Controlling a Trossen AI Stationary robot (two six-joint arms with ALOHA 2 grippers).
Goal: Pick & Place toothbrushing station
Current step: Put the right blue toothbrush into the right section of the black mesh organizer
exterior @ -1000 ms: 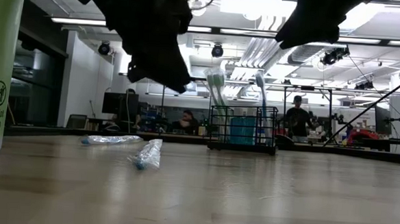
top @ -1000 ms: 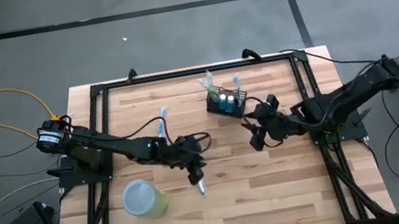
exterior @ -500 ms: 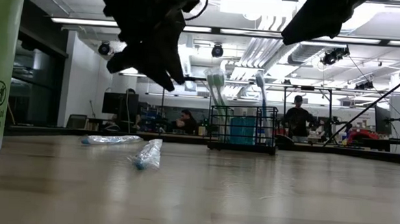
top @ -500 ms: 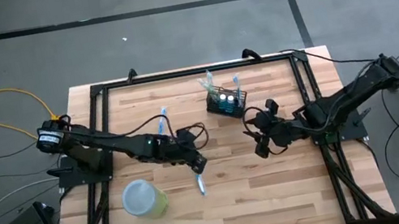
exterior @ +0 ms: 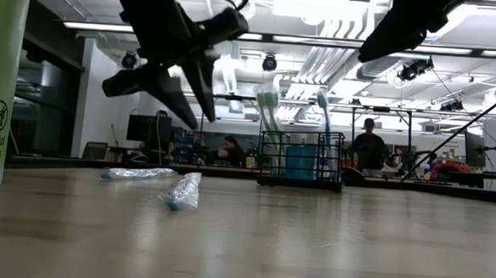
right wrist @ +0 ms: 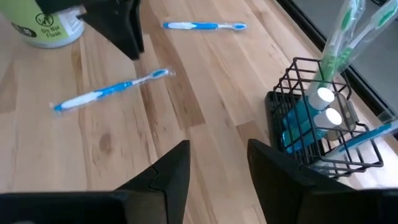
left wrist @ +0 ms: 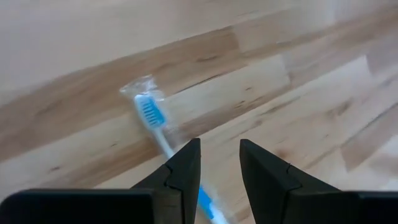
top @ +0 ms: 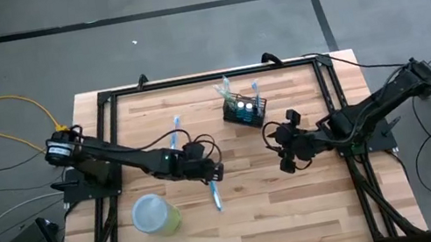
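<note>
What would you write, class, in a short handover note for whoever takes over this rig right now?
Left tool: open, empty, raised above a wrapped blue toothbrush lying on the table.
Right tool: open, empty, hovering near the black wire caddy.
Caddy: upright at the table's far side, already holding toothbrushes.
Second blue toothbrush lies loose; green tub stands at the near left.
Left to do: both loose toothbrushes are not yet in the caddy.
</note>
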